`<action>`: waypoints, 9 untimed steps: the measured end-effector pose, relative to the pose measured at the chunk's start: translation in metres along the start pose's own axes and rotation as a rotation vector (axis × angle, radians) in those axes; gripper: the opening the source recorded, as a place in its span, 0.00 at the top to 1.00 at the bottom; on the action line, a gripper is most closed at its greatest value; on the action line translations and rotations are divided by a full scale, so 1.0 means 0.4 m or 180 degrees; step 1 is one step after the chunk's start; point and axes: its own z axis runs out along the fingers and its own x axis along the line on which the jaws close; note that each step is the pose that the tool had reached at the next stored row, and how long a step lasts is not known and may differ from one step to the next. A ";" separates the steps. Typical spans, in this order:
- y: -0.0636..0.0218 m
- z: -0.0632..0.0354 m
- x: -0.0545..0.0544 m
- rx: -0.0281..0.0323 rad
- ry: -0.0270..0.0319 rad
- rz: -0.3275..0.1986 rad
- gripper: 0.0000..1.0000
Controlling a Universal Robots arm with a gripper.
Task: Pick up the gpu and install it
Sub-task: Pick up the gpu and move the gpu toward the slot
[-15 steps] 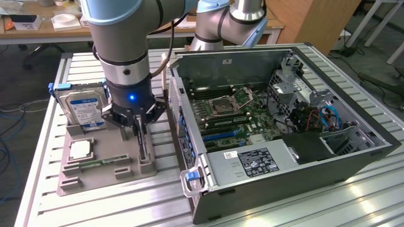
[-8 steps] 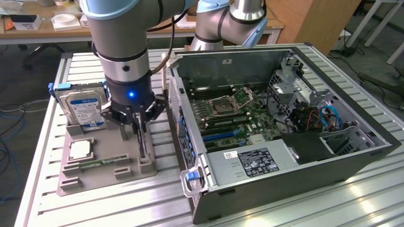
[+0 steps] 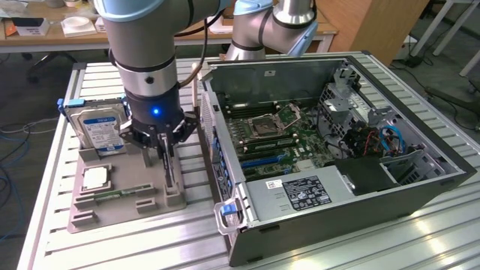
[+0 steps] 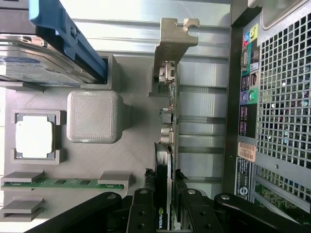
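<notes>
My pincer [image 4: 165, 193] is partly shut. It squeezes the gpu [image 4: 167, 121] between its fingers, standing in the gray tray [image 4: 133, 153] under it.

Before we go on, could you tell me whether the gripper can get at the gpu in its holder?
Probably yes: the gripper is over the gpu, jaws apparently closed on its edge; the hard drive stands clear to one side.

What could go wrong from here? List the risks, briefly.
1. The fingers grip the gpu far from its bracket; it might tilt or slip.
2. The gpu stands in the holder slot; it may bind.
3. The case is close beside; the card could strike it.
</notes>
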 end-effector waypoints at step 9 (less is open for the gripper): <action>0.001 -0.014 0.000 -0.0013 -0.0001 0.0000 0.74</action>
